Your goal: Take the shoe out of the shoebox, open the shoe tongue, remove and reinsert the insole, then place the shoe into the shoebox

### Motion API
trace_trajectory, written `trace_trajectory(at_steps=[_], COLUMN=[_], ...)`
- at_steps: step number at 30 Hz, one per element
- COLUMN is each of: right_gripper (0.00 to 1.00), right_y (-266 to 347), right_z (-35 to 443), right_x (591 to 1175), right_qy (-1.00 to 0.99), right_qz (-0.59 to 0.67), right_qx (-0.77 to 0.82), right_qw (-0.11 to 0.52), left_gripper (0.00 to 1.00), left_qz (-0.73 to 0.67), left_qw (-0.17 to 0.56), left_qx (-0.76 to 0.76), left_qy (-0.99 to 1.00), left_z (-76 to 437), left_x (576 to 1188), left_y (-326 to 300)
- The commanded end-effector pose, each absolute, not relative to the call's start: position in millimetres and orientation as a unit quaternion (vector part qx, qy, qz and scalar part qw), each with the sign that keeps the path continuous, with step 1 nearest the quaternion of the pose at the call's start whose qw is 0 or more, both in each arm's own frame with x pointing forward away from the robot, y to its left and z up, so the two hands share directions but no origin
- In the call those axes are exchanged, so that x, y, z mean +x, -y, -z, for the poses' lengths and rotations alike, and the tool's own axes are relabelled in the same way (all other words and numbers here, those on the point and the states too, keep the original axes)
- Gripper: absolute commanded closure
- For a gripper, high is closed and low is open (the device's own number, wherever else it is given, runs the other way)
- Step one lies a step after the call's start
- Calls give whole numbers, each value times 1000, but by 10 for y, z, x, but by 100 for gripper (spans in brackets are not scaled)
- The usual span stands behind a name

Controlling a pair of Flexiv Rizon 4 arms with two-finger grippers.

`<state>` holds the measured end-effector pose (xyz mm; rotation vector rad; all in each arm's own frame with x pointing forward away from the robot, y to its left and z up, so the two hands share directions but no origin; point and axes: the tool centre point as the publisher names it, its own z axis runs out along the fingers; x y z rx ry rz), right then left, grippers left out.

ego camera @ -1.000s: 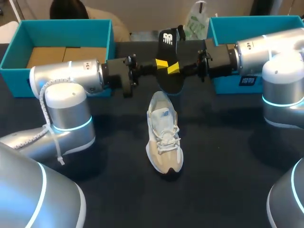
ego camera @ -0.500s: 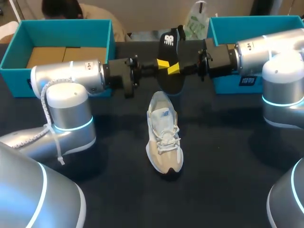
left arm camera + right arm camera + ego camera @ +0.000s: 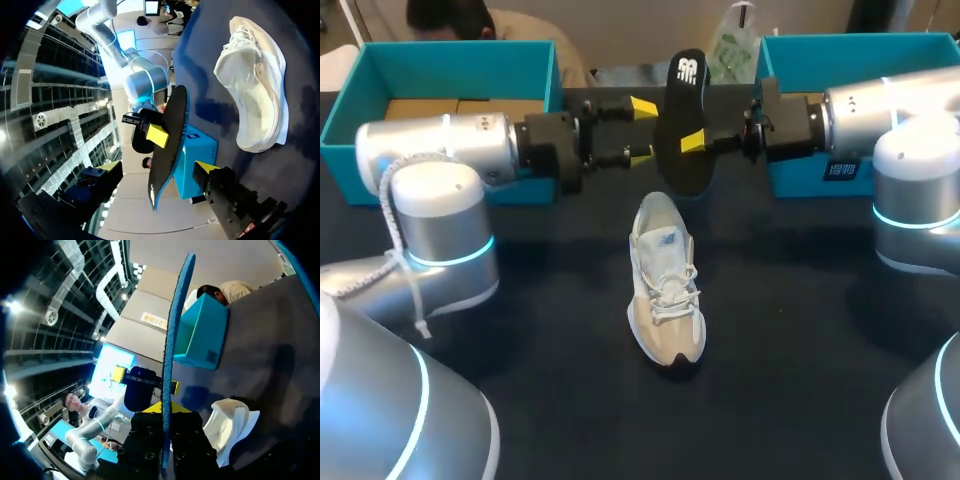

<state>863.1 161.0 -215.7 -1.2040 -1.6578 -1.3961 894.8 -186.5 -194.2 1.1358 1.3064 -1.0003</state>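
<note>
The black insole point(image 3: 682, 120) with a blue underside hangs upright above the table's back middle, and my right gripper point(image 3: 692, 141) is shut on it from the right. In the right wrist view the insole point(image 3: 172, 340) stands edge-on between the right gripper's point(image 3: 165, 412) fingers. My left gripper point(image 3: 640, 130) is open just left of the insole, not touching it. From the left wrist the insole point(image 3: 167, 145) shows ahead of one yellow fingertip point(image 3: 206, 167). The beige and white shoe point(image 3: 665, 290) lies on the dark table below, toe toward the front; shoe point(image 3: 255, 85); shoe point(image 3: 227, 425).
A teal shoebox point(image 3: 440, 70) sits at the back left behind my left arm. A second teal box point(image 3: 840, 60) sits at the back right behind my right arm. A plastic bag point(image 3: 730, 45) is at the far edge.
My left gripper has opened, let go of the insole and drawn back to the left. The insole now hangs in the right gripper alone, a little higher.
</note>
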Motion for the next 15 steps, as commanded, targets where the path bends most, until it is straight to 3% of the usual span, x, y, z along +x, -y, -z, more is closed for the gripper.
trace_trajectory(at_steps=[1,15], right_gripper=[100,100], right_y=[-1595,-1688], right_z=[2173,2151], right_x=[8598,8692], right_qy=[632,675], right_qz=[544,612], right_qx=[-456,-349], right_qw=[310,220], left_gripper=[0,0], left_qz=[421,486], left_qw=[513,342], left_qx=[477,354], left_qy=[-576,-722], left_z=[1861,1978], left_x=[8912,8897], left_y=[1660,1393])
